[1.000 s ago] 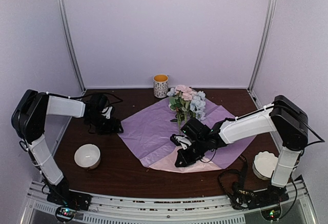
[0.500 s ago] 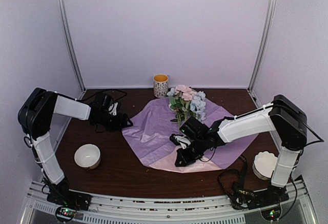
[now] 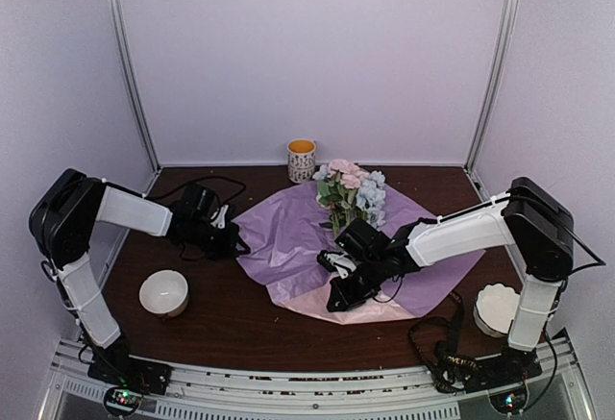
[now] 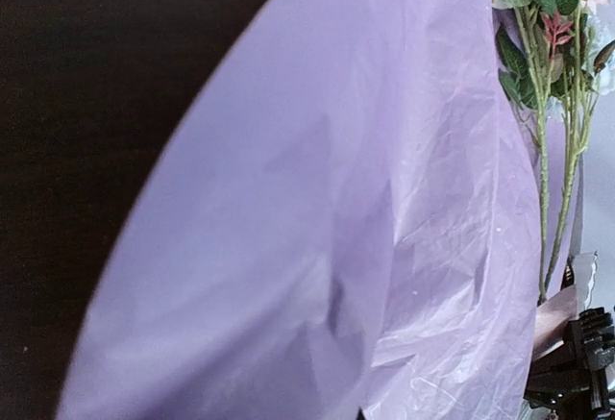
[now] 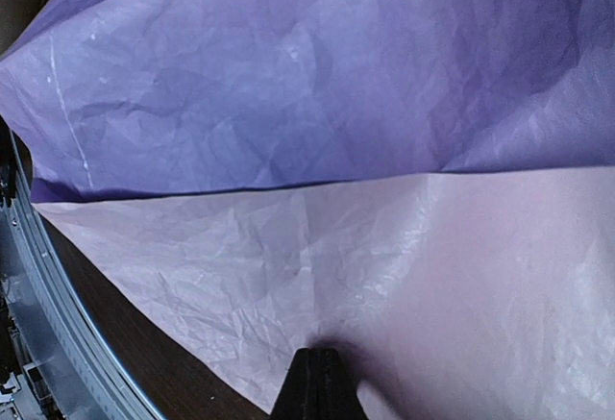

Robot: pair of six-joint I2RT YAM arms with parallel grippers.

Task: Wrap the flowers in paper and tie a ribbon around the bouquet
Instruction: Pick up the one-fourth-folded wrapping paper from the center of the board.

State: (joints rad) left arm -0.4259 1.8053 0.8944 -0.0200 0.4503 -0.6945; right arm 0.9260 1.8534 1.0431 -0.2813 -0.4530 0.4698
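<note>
The paper lies on the counter, flowers at its 12 o'clock end. Left end effector pinches its 9 o'clock edge, right end effector its 6 o'clock flap. Wrapping and tying are still left to do.

A big pale wall stands at 12 o'clock, with a soft purple tint. More plain walls stand at 9 o'clock and at 3 o'clock. A thin shiny metal strip runs up at 10 o'clock, and another strip at 2 o'clock. The tabletop is dark brown wood. A silver metal rail runs along its edge at 6 o'clock. The light is soft and even.
</note>
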